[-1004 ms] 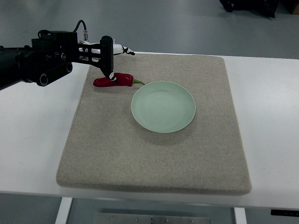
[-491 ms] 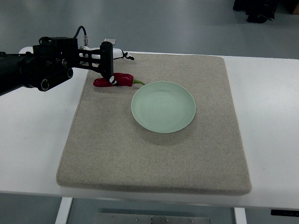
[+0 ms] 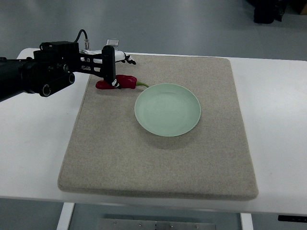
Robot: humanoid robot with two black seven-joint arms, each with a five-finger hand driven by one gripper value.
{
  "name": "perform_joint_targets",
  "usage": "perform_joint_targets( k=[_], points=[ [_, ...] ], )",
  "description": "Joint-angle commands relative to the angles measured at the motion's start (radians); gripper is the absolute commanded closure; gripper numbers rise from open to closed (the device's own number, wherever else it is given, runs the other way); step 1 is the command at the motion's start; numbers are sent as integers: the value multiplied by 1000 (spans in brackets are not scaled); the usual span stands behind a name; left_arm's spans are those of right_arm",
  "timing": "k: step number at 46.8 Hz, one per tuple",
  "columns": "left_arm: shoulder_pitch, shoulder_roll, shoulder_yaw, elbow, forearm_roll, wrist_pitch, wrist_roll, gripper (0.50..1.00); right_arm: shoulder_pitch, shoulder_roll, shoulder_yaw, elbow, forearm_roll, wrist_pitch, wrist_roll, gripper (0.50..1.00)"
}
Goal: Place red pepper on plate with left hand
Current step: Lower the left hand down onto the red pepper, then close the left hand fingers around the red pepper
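The left arm (image 3: 33, 76) entered from the picture's left edge and reached to the right across the bench (image 3: 33, 139), its black body held roughly level. The left hand (image 3: 111, 67) was at the arm's far end, over the upper left corner of the mat (image 3: 158, 158). Its black fingers (image 3: 110, 60) pointed mostly to the right, with the tips resting against or just above the red pepper (image 3: 117, 83). Whether the fingers were closed on the pepper could not be told from this view; no clear wrap around it was visible.

The red pepper lay directly beneath the fingertips, flat on the mat. It was dark red and glossy, lying lengthwise left to right, with a short green stem at the end pointing away from the arm. The stem end stopped just beside the rim of the plate (image 3: 167, 109), not on it.

The plate, pale green and round, sat to the right of the hand and nearer the camera, on the mat.
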Motion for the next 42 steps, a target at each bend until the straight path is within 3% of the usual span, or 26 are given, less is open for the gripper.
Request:
perform_joint_targets(
  k=[1,23,26,42],
  points=[
    [0,0,0,2,-1,2,0,611,0,0,0,0,0,0,0,568],
    [18,-19,-2,19,-1,3,2,677,0,0,0,0,0,0,0,568],
    [20,-20,-2,19,-1,3,2,718,0,0,0,0,0,0,0,568],
    [25,-22,0,21,-1,3,2,752,0,0,0,0,0,0,0,568]
  ],
)
